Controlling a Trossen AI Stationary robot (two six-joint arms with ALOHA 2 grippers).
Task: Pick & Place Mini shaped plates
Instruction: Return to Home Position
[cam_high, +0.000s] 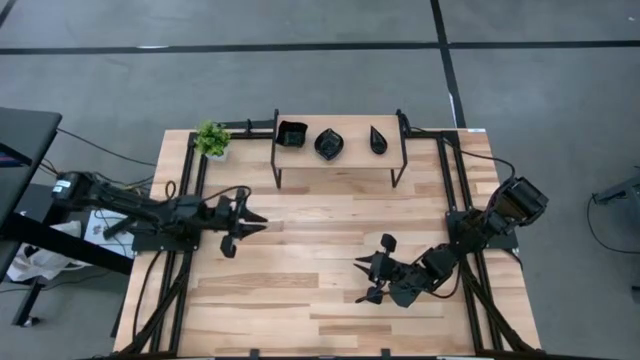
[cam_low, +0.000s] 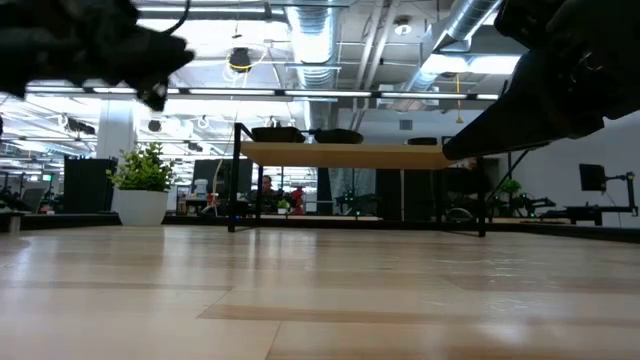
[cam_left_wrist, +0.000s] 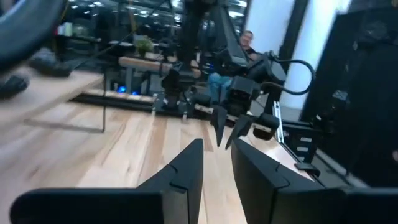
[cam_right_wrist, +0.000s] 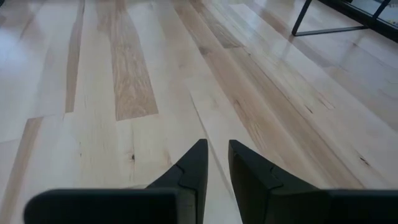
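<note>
Three mini shaped plates, all glossy black, rest on a small wooden shelf (cam_high: 340, 160) at the table's far side: a square one (cam_high: 290, 133), a rounded flower one (cam_high: 329, 144) and a teardrop one (cam_high: 378, 140). My left gripper (cam_high: 264, 224) hovers over the table's left middle, pointing level toward the right edge. A narrow gap shows between its fingers (cam_left_wrist: 217, 142), with nothing in it. My right gripper (cam_high: 362, 265) hangs over the right middle, tipped down at bare wood. Its fingers (cam_right_wrist: 217, 143) also stand slightly apart and hold nothing.
A small green potted plant (cam_high: 211, 140) stands at the far left, beside the shelf's black metal legs (cam_high: 277, 165). Black frame rails (cam_high: 195, 200) run along the table's left and right sides. Bare wood (cam_high: 310, 250) lies between the two grippers. A person (cam_left_wrist: 247, 40) sits beyond the table.
</note>
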